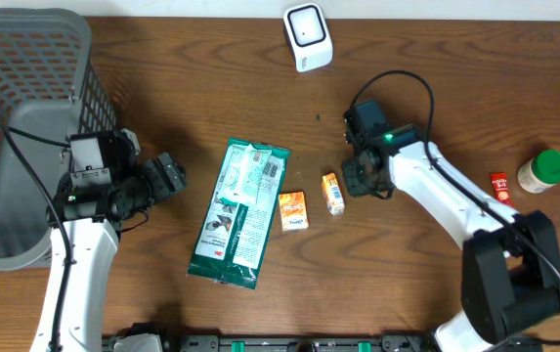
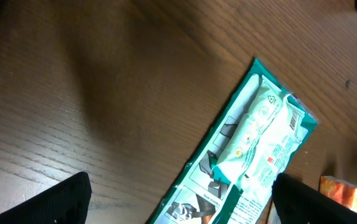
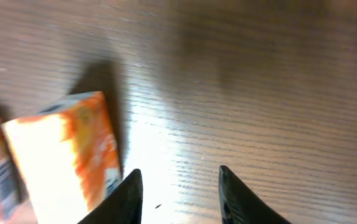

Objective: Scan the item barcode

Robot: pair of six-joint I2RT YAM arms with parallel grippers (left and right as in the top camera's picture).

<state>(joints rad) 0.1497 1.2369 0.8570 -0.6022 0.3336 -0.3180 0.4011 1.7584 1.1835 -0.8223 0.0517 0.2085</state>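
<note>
Right gripper [image 3: 178, 198]: jaws part-way open, bare wood showing between the fingers [image 3: 127, 198], nothing held. The small orange box [image 3: 72, 158] lies on the table [image 1: 162, 59] off to one side of the fingers, not between them. From overhead I read it as just beside the gripper; whether they touch I cannot tell. A second orange box [image 1: 293, 210] lies next over, between the first box and the green packet [image 1: 240, 213], near both.

Left gripper [image 1: 172, 176]: jaws spread wide, empty. It hangs over bare wood just left of the green packet, pointed toward it. On my left wrist view the packet lies ahead of the fingertips [image 2: 53, 202], with printed bars near its far end.

Scanner [image 1: 307, 37]: white, at the far edge of the table, well apart from both boxes.

Basket [image 1: 25, 59]: far left corner, beside the left arm. Jar [image 1: 543, 171] with a green lid on the right side, a small red packet [image 1: 499, 185] just beside it.
</note>
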